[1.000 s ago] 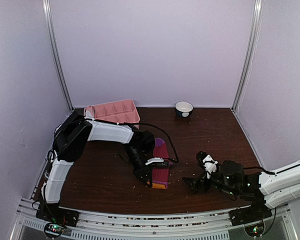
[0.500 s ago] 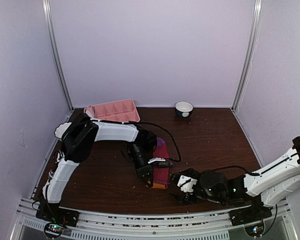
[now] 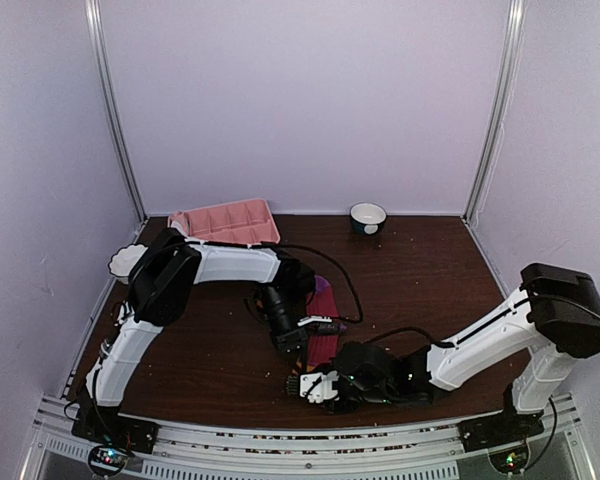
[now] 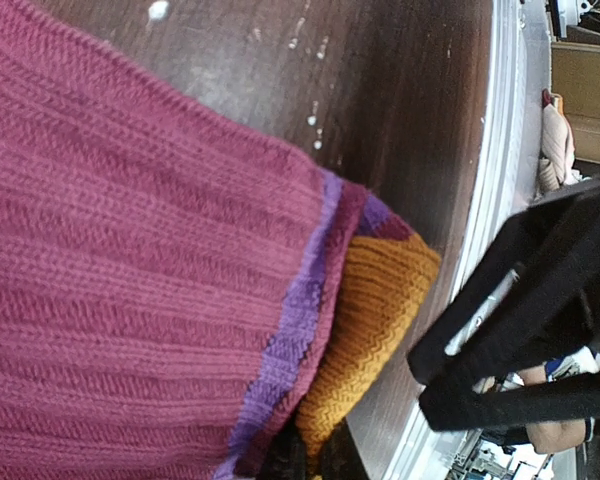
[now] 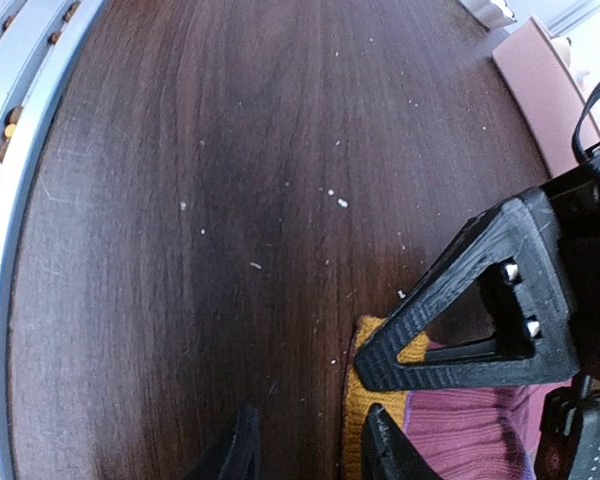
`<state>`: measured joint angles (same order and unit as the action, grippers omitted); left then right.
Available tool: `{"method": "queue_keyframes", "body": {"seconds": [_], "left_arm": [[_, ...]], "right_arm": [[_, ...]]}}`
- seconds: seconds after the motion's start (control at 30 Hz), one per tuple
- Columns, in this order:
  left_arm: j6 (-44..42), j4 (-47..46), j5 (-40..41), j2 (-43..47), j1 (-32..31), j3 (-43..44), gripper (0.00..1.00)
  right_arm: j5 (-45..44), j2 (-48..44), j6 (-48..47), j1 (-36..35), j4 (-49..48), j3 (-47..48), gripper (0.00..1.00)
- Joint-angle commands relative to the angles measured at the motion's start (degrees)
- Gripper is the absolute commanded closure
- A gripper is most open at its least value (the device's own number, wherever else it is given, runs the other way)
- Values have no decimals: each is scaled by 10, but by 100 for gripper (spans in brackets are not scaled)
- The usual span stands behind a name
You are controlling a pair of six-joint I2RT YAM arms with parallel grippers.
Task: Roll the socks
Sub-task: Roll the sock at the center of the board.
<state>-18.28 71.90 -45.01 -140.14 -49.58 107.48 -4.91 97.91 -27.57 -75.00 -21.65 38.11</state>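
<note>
left gripper (image 3: pixel 296 350) pinching socks (image 4: pixel 130 250) at orange cuff (image 4: pixel 375 300), fully closed | right gripper (image 5: pixel 305 450) hovering half-open beside socks, empty | floppy knit, reckon grabbing cuff edge

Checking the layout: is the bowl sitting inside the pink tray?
No, the bowl stands on the table, well apart from the tray.

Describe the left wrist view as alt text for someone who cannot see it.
Close-up of a ribbed magenta sock with a purple band on a dark wooden table, orange knit poking out under its edge. At right, a black pincer finger stands near the orange knit, before a metal rail.
</note>
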Motion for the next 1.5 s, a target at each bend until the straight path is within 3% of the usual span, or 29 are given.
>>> {"method": "queue_keyframes", "body": {"seconds": [0.0,0.5,0.6,0.7,0.9,1.17,1.37,1.47], "left_arm": [[5,-28,89,-48,-3,-19,100],[-11,-21,93,-49,-4,-17,100],[-15,-21,97,-44,-3,-16,100],[-18,-31,107,-32,-3,-19,100],[-60,-64,90,30,-3,-55,68],[-95,-162,107,168,22,-167,42],[-107,-250,162,250,28,-256,38],[-115,-291,149,282,28,-290,38]], "right_arm": [[21,17,-17,13,19,10,65],[36,25,-5,54,28,0,70],[54,26,1,60,55,4,76],[70,32,12,66,72,4,89],[107,57,71,93,92,10,92],[239,66,147,144,112,2,94],[314,73,193,174,108,-11,96],[345,75,227,195,97,-16,97]]}}
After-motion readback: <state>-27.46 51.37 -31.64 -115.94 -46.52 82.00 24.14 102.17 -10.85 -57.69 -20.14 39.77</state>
